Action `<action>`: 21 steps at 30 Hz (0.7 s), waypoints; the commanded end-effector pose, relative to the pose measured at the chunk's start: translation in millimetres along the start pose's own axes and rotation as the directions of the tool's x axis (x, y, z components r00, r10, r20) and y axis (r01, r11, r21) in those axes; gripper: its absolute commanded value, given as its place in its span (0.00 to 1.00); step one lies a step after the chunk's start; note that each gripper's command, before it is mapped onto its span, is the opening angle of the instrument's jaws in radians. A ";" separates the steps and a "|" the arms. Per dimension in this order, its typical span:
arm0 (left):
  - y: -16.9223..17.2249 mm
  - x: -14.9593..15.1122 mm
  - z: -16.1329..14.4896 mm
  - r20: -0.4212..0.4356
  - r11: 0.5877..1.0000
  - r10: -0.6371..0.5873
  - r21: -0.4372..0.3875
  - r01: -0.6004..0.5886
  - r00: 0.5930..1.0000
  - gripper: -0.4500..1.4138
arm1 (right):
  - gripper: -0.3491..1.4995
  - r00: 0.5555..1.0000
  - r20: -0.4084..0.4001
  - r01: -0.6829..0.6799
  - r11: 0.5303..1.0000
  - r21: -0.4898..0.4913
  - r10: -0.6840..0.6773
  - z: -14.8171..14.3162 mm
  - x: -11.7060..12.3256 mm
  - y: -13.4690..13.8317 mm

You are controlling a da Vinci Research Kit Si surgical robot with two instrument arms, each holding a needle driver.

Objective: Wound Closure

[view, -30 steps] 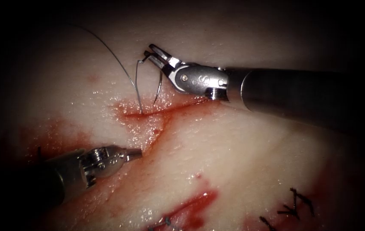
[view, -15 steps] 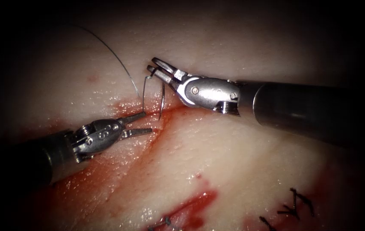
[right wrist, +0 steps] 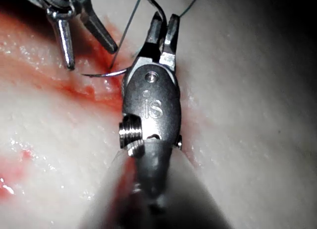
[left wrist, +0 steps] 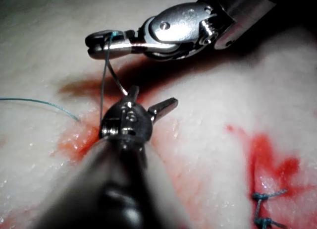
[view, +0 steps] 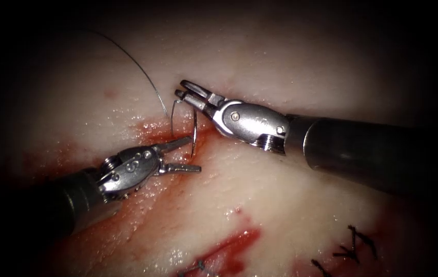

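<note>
— What is held? The needle is gripped near its thread end by the right tool, jaws closed, its curve hanging down to the cut.

— And the left tool? Jaws spread, empty, the needle's tip lying just between them.

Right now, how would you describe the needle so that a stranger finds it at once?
Find the right tool above the cut. From its jaws a thin curved steel needle hangs down to the red cut, near the left tool. It is stiffer and more curved than the thread beside it.
</note>
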 end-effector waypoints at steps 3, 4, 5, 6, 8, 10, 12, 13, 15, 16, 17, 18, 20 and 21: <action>-1.2 -0.1 0.5 0.009 0.999 -0.028 0.031 0.028 1.000 0.75 | 0.00 1.000 -0.013 -0.001 1.000 0.013 0.001 0.8 0.0 -0.6; -1.3 -0.1 0.5 0.010 0.999 -0.034 0.033 0.034 0.999 0.76 | 0.00 1.000 -0.015 -0.001 1.000 0.017 0.001 0.7 0.0 -0.7; -1.4 -0.1 0.4 0.008 0.999 -0.040 0.037 0.040 0.999 0.78 | 0.00 1.000 -0.016 -0.001 1.000 0.020 0.001 0.7 0.1 -0.8; -1.5 -0.1 0.4 0.005 0.998 -0.052 0.041 0.052 0.999 0.78 | 0.00 1.000 -0.022 -0.001 1.000 0.025 0.002 0.7 0.1 -0.9; -1.6 -0.1 0.5 0.005 0.997 -0.070 0.045 0.070 0.998 0.80 | 0.00 0.999 -0.032 -0.002 0.999 0.033 0.003 0.7 0.1 -1.0; -1.8 -0.1 0.6 0.004 0.995 -0.094 0.047 0.094 0.996 0.81 | 0.00 0.999 -0.042 -0.004 0.999 0.042 0.006 0.7 0.2 -1.2; -2.1 -0.2 0.8 0.003 0.992 -0.117 0.052 0.116 0.993 0.81 | 0.00 0.998 -0.057 -0.008 0.998 0.057 0.011 0.7 0.3 -1.3; -2.1 -0.2 0.9 0.001 0.991 -0.122 0.047 0.122 0.993 0.81 | 0.00 0.998 -0.064 -0.009 0.998 0.059 0.013 0.7 0.4 -1.3; -2.3 -0.4 1.2 -0.004 0.990 -0.138 0.028 0.138 0.990 0.81 | 0.00 0.997 -0.071 -0.012 0.998 0.062 0.016 0.7 0.5 -1.4; -2.3 -0.5 1.3 -0.005 0.989 -0.149 0.021 0.149 0.989 0.80 | 0.00 0.997 -0.072 -0.012 0.998 0.064 0.017 0.8 0.6 -1.5; -2.3 -0.5 1.4 -0.007 0.989 -0.148 0.016 0.148 0.989 0.80 | 0.00 0.997 -0.075 -0.013 0.998 0.064 0.018 0.8 0.6 -1.5; -2.3 -0.6 1.5 -0.007 0.989 -0.147 0.016 0.147 0.989 0.79 | 0.00 0.997 -0.075 -0.013 0.998 0.065 0.018 0.8 0.6 -1.6; -2.3 -0.7 1.6 -0.008 0.987 -0.158 0.011 0.158 0.987 0.78 | 0.00 0.997 -0.078 -0.013 0.998 0.064 0.018 0.8 0.6 -1.6; -2.4 -0.7 1.6 -0.009 0.986 -0.164 0.008 0.164 0.986 0.76 | 0.00 0.997 -0.081 -0.013 0.998 0.064 0.019 0.7 0.6 -1.6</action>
